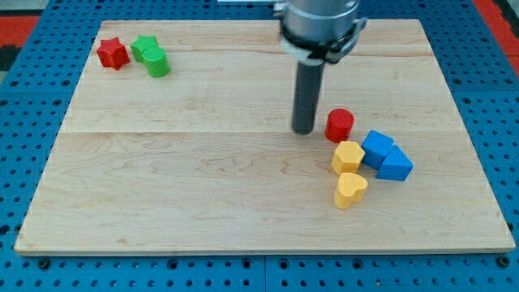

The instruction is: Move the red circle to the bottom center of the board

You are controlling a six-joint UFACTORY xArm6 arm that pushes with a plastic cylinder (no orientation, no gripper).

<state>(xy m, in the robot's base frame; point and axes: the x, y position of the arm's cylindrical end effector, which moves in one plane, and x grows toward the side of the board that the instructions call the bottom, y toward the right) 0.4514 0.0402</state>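
The red circle [340,125] is a short red cylinder right of the board's middle. My tip [304,130] rests on the wooden board [203,178] just to the view's left of the red circle, with a small gap between them. A yellow hexagon block [348,156] lies right below the red circle, and a yellow heart block [350,189] lies below that. A blue cube [376,148] and a blue triangle block [396,165] sit to the right of the yellow hexagon.
A red star block [113,53] sits near the board's top left corner. A green star block [144,47] and a green cylinder [157,63] lie next to it. The board rests on a blue perforated base [24,146].
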